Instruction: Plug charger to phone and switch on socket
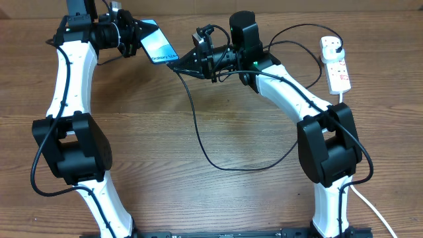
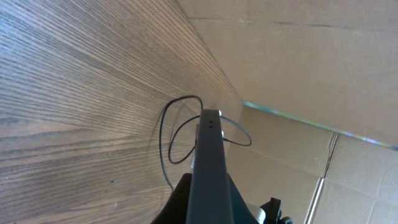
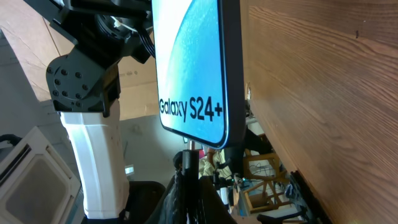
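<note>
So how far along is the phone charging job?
Done: the charger plug looks seated in the socket. In hand: left tool holds the phone up, right tool holds the charger's tip at its bottom edge; mating unclear. Left: switch the socket on.

A wooden table (image 1: 218,99) with a brown, streaky grain fills the overhead view. Behind its far edge stand plain cardboard panels (image 2: 311,56), one crossed by a shiny strip of tape (image 2: 311,122). In the right wrist view, a white plastic tub (image 3: 31,174) sits low at the left, and a light wooden frame (image 3: 261,168) shows among blurred clutter.
</note>
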`<action>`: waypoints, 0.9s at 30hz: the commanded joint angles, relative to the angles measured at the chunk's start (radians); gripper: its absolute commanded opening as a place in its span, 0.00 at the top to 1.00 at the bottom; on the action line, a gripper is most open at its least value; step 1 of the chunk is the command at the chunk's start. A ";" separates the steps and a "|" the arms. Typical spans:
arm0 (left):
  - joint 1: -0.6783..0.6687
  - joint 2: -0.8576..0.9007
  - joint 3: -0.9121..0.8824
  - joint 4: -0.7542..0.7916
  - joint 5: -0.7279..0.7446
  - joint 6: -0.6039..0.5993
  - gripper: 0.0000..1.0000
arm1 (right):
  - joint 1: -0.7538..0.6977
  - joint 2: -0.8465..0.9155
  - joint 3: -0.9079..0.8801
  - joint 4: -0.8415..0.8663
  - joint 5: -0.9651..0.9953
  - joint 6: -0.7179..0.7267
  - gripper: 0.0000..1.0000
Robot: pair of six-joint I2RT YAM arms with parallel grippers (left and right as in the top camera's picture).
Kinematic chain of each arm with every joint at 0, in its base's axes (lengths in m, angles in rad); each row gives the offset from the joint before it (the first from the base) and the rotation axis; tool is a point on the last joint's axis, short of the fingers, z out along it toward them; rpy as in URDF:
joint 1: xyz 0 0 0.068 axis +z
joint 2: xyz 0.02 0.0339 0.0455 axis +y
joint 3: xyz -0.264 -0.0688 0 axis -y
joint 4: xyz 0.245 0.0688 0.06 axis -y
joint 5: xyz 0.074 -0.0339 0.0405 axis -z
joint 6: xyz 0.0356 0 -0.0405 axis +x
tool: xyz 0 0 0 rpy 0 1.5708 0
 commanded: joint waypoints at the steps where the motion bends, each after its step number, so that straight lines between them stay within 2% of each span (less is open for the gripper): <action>1: -0.008 0.000 0.002 -0.008 0.049 -0.046 0.96 | -0.007 -0.031 0.018 0.006 0.071 0.001 0.96; 20: -0.008 0.000 0.002 -0.040 -0.006 -0.074 0.96 | -0.010 -0.031 0.018 -0.008 0.155 0.034 0.96; 27: -0.009 0.000 0.002 -0.039 -0.006 -0.021 0.96 | -0.010 -0.031 0.018 -0.003 0.151 0.040 0.96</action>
